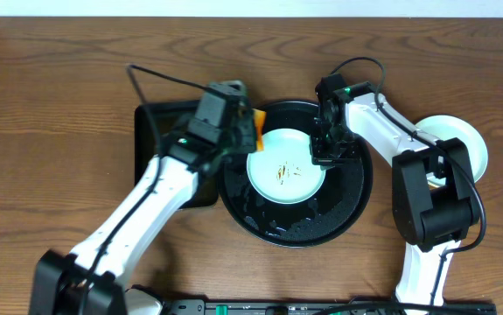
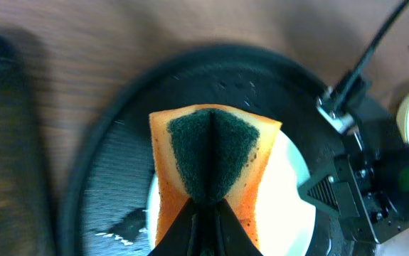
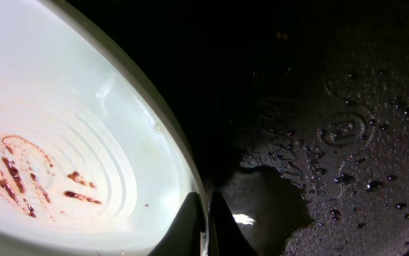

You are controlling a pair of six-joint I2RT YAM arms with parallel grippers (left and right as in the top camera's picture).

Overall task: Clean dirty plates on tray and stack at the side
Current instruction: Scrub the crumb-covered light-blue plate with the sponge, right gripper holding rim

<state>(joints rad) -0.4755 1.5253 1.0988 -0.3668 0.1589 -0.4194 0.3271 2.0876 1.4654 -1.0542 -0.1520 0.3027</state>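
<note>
Overhead, your left gripper pinches a sponge over the smeared plate's left edge; your right gripper clamps its right rim. Wet tray floor rings the plate.

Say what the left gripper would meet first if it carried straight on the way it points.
Likely the plate, through the sponge the left gripper holds; height above it is unclear.

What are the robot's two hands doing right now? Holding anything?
Left gripper: closed, pinching the orange foam sponge with a dark green scrubbing pad.
Right gripper: closed on the rim of the pale round plastic plate with brown smears.
</note>
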